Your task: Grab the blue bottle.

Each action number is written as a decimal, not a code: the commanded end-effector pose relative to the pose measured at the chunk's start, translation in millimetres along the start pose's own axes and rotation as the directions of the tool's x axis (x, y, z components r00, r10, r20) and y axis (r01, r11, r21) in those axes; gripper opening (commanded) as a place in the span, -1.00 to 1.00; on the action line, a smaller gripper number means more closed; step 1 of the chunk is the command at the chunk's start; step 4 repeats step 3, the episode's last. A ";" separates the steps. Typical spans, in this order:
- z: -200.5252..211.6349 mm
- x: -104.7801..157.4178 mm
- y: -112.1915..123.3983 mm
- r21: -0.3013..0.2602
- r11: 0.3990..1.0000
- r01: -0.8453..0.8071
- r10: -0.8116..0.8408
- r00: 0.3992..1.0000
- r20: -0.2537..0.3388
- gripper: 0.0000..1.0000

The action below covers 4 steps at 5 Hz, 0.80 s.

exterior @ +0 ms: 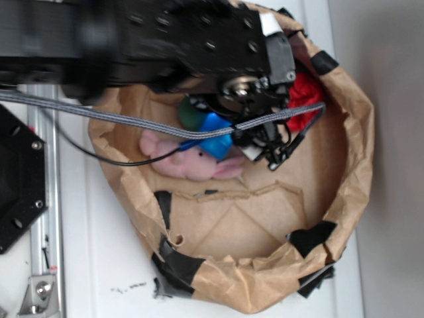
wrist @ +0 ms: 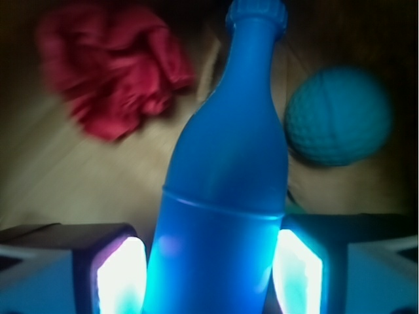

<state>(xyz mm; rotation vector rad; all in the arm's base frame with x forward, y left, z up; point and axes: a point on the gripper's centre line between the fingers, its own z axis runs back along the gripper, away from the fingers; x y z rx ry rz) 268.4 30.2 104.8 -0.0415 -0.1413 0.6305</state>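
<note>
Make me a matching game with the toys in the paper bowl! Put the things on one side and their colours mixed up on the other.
Things:
1. bottle
2. ball
3. cloth
4. plush toy

Colours:
A. pink
B. teal
C. bright blue
D. red

Pairs: 1-C, 2-B, 3-D, 4-A

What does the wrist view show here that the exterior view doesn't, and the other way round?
Only the wrist view shows the gripper fingers flanking the blue bottle body, and the teal ball texture. Only the exterior view shows the paper bag rim, the pink plush, the arm and cables. Both show the bottle, the ball and the red cloth.
</note>
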 end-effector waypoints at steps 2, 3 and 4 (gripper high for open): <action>103.3 14.7 -16.6 -0.104 0.888 0.449 -0.446 0.894 0.046 -1.00; 96.5 13.9 -10.6 -0.099 0.943 0.318 -0.318 0.948 0.012 -1.00; 96.5 13.9 -10.6 -0.099 0.943 0.318 -0.318 0.948 0.012 -1.00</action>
